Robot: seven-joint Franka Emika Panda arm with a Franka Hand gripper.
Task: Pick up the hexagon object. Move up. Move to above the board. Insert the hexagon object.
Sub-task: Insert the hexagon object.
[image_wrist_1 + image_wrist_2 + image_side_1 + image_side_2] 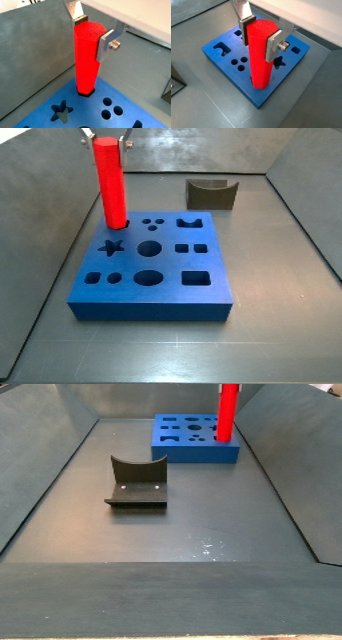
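Observation:
The red hexagon object (85, 60) stands upright with its lower end just over a hole at a corner of the blue board (83, 107). My gripper (93, 34) is at the rod's top end, with a finger pressed on each side of it. Both show again in a wrist view: the rod (261, 55), the board (238, 80) and the gripper (260, 37). In a side view the rod (110, 188) rises above the far left corner of the board (171, 265), with the gripper (107, 140) at the frame edge. In a side view the rod (229, 412) and board (187, 452) show, and the gripper is cut off.
The dark fixture (211, 193) stands on the floor beyond the board; it also shows nearer in a side view (136, 484). Grey walls (54, 218) enclose the floor on the sides and at the back. The board has star, round and square holes.

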